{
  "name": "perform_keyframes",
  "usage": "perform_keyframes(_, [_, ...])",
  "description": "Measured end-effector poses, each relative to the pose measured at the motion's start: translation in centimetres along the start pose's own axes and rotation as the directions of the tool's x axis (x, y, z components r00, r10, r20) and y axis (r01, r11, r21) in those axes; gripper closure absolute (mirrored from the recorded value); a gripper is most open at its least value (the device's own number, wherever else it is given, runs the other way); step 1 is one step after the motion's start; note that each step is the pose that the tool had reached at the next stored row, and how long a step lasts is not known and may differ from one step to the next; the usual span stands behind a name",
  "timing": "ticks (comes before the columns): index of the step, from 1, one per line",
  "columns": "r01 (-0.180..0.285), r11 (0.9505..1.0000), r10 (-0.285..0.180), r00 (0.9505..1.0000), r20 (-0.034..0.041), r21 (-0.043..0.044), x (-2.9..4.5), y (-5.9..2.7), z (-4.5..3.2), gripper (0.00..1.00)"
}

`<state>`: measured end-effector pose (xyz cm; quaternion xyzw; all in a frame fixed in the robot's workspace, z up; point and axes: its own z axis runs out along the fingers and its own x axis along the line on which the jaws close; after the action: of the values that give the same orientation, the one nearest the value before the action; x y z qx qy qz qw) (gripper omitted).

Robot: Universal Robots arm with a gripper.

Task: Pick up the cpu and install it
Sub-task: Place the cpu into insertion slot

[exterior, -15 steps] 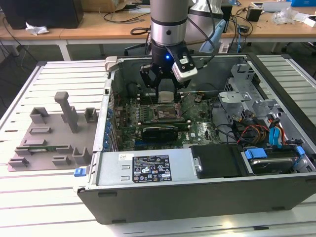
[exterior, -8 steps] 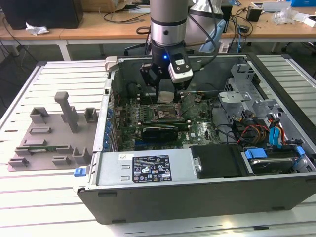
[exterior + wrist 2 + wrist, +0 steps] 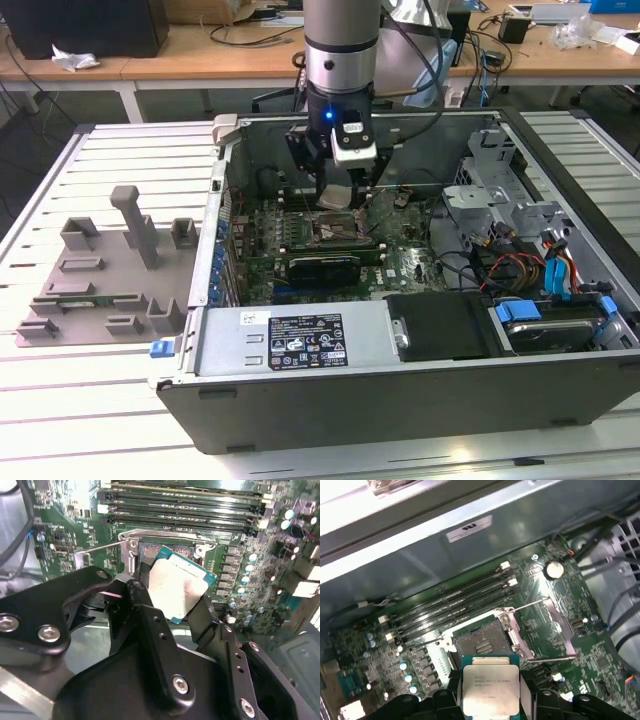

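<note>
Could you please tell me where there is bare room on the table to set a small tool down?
Bare table slats lie nearer than the grey tray, and beyond it toward the far edge. Inside the computer case it is crowded: the gripper holds the cpu near the socket.

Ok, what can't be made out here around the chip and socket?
- Chip underside: faces away in both wrist views.
- Socket contacts: second wrist view, behind chip and claw.
- Gap from chip to socket: exterior view, too far off and steep to judge.
</note>
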<state>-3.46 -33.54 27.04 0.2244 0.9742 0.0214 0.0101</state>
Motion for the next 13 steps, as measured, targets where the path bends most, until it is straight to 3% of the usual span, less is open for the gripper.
perform_keyframes(3, [-0.059,0.9982,0.059,0.9982,0.0028,0.0004,0.0,0.0,0.02,0.45])
perform_keyframes(7, [-0.131,0.9914,0.131,0.9914,0.0062,0.0009,0.0,0.0,0.03,0.45])
perform_keyframes(10, [-0.218,0.9759,0.218,0.9758,0.0104,0.0011,0.0,0.0,0.06,0.45])
perform_keyframes(12, [-0.251,0.968,0.251,0.968,0.012,0.001,0.0,0.0,0.07,0.45])
perform_keyframes(13, [-0.29,0.9569,0.29,0.9569,0.0139,0.0009,0.0,0.0,0.08,0.45])
